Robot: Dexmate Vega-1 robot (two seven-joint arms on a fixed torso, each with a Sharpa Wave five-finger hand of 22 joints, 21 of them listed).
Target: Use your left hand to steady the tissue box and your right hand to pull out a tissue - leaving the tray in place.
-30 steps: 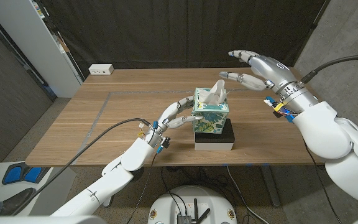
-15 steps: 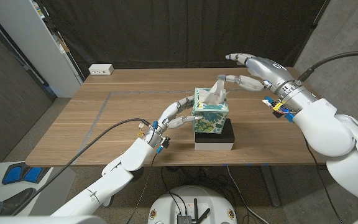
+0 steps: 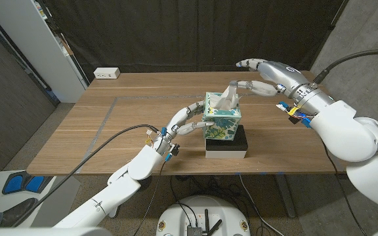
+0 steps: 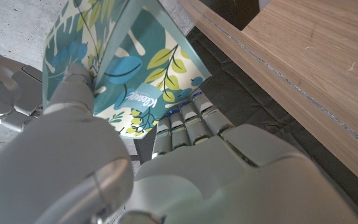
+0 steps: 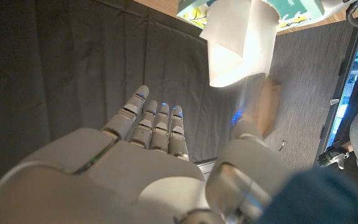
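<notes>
A teal leaf-patterned tissue box (image 3: 223, 123) stands on a black-and-white tray (image 3: 227, 147) near the table's front middle. A white tissue (image 3: 227, 98) sticks up out of its top. My left hand (image 3: 184, 122) grips the box from its left side; in the left wrist view the thumb and fingers of the left hand (image 4: 104, 168) press two faces of the box (image 4: 123, 68). My right hand (image 3: 268, 75) hovers just right of the tissue, fingers spread, thumb tip at the tissue's top. In the right wrist view the tissue (image 5: 238, 43) hangs beside the thumb of my right hand (image 5: 148, 162), not pinched.
A white socket block (image 3: 106, 73) lies at the table's back left corner. Grey tape lines (image 3: 110, 111) mark the wooden top. A black cable (image 3: 110, 141) runs along my left arm over the front edge. A grey cabinet (image 3: 38, 46) stands left of the table.
My right hand has moved left and slightly down, bringing its thumb up to the tissue's top. The left hand, box and tray have not moved.
</notes>
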